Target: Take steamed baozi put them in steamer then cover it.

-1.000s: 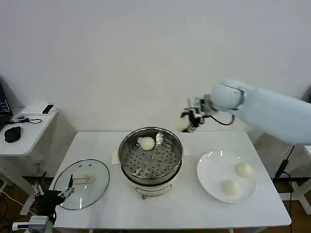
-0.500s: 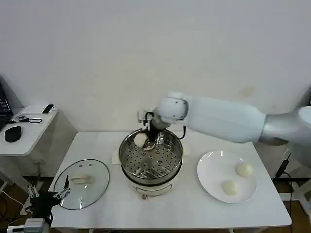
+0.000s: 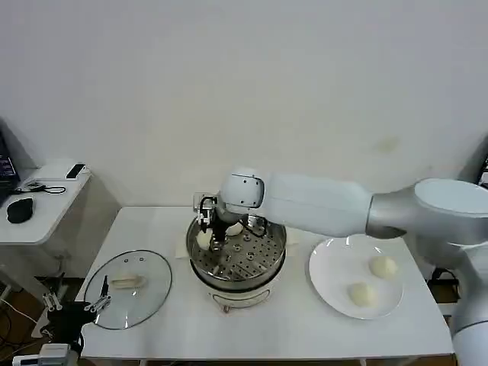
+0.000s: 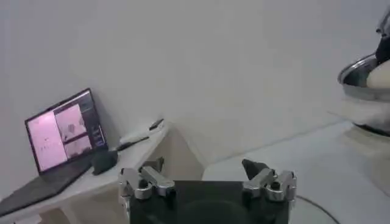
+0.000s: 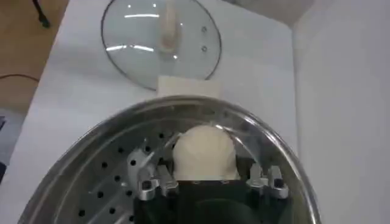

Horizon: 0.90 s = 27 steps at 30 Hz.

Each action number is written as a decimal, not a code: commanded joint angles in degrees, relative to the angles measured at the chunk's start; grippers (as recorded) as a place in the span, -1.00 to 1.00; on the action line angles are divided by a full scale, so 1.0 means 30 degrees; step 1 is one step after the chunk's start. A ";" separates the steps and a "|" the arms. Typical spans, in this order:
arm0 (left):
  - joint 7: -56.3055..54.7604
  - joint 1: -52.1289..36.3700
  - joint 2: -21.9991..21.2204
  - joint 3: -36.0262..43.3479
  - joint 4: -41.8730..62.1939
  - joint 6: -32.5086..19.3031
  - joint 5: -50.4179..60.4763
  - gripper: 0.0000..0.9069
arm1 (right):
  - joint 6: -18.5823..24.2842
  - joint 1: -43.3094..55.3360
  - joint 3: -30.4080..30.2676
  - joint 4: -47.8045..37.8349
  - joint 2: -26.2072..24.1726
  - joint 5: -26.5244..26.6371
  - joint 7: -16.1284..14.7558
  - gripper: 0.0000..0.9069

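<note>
While the right gripper (image 3: pixel 210 238) is clamped on one baozi (image 5: pixel 204 152) inside the steamer (image 3: pixel 268 263), approx. 9 o'clock by its wall, a 2nd bun (image 3: pixel 233 228) sits at the basket's 12 o'clock.
Steamer: table (image 3: pixel 290 328) centre, perforated floor visible.
Plate (image 3: pixel 328 284): 3 o'clock of steamer, holds 2 more buns (image 3: pixel 383 266), apart from each other.
Cover (image 3: pixel 145 296): flat on table, 9 o'clock of steamer, handle up, clear of the pot.
Left gripper (image 4: pixel 207 182): fingers apart, nothing betw. them, parked at table's 8 o'clock corner just beside cover.
Side desk (image 3: pixel 46 200) w/ laptop (image 4: pixel 61 137): well apart, 9–10 o'clock.
</note>
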 commanded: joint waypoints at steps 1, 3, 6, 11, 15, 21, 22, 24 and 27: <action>0.0003 0.0001 0.0013 0.0004 0.0018 -0.0009 -0.0010 1.00 | -0.0294 -0.0562 -0.0003 -0.0664 0.0595 -0.0256 0.0203 0.51; 0.0002 -0.0025 0.0016 -0.0007 -0.0011 -0.0001 -0.0043 1.00 | -0.0295 -0.0622 0.0009 -0.0718 0.0586 -0.0245 0.0202 0.53; 0.0006 -0.0023 0.0033 0.0008 0.0040 -0.0008 -0.0042 1.00 | -0.0291 -0.0726 0.0141 -0.0706 0.0565 -0.0178 0.0350 0.67; 0.0026 -0.0077 0.0076 -0.0020 0.0182 -0.0025 -0.0021 1.00 | -0.0305 -0.0715 0.0150 -0.0628 0.0510 -0.0085 0.0418 1.00; 0.0019 -0.0002 0.0049 -0.0014 0.0103 -0.0019 -0.0038 1.00 | -0.0281 -0.0172 0.0177 -0.0100 0.0018 -0.0107 0.0245 1.00; 0.0043 -0.0079 0.0004 0.0113 -0.0021 0.0030 -0.0073 1.00 | 0.0765 0.1534 0.0532 0.1149 -0.1776 -0.0884 -0.1311 1.00; 0.0051 -0.0112 -0.0018 0.0173 -0.0132 0.0060 -0.0077 1.00 | 0.1001 0.1884 0.0711 0.1473 -0.2375 -0.1474 -0.1803 1.00; 0.0075 -0.0121 -0.0007 0.0294 -0.0301 0.0100 -0.0074 1.00 | 0.1882 0.2536 0.0829 0.1917 -0.3510 -0.2402 -0.2867 1.00; 0.0095 -0.0131 0.0043 0.0398 -0.0419 0.0111 -0.0070 1.00 | 0.2421 0.3271 0.0746 0.2565 -0.5097 -0.3373 -0.3789 1.00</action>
